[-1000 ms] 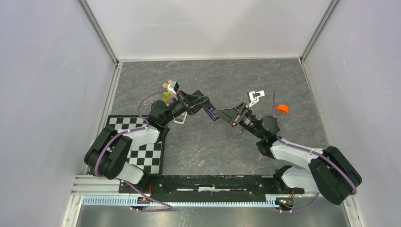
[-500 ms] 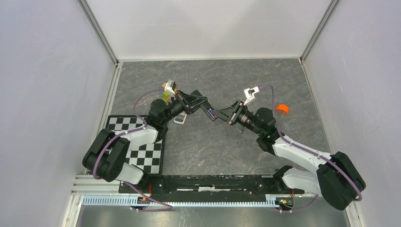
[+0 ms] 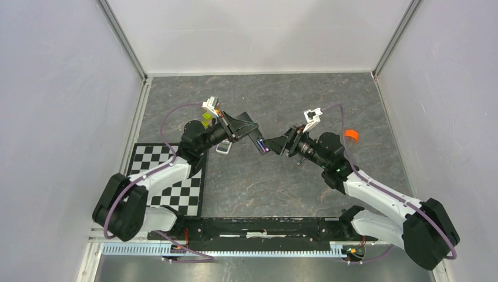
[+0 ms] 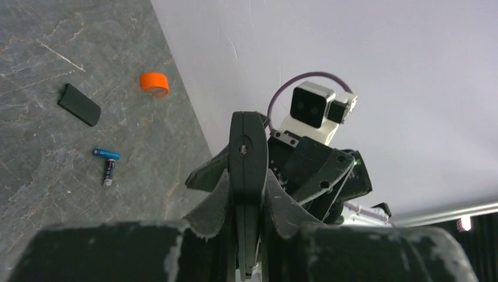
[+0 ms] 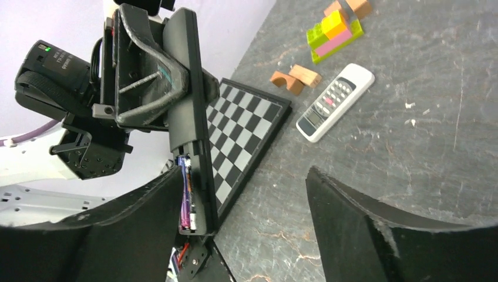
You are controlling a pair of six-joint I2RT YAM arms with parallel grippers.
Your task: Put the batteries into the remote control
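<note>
My left gripper [image 4: 246, 194] is shut on a slim black remote control [image 5: 187, 88], held up off the table [image 3: 255, 140]. Its open battery bay faces my right gripper and holds a purple battery [image 5: 187, 197]. My right gripper [image 5: 244, 176] is open, with one finger [image 5: 129, 229] close beside the bay and nothing between the fingers. In the top view it sits just right of the remote's end [image 3: 275, 144]. A blue battery [image 4: 106, 154] and a darker battery [image 4: 109, 171] lie on the table. A white remote control [image 5: 335, 103] lies face up near the chequered board.
A black battery cover [image 4: 79, 104] and an orange round cap [image 4: 154, 84] lie on the table by the right wall. Toy bricks [image 5: 335, 29] and wooden blocks [image 5: 295, 78] sit beyond the white handset. The chequered board [image 3: 182, 191] lies front left.
My right gripper has closed in from the right on the black remote's end, and its jaws now stand wider. The left arm has shifted a little, still holding the remote.
</note>
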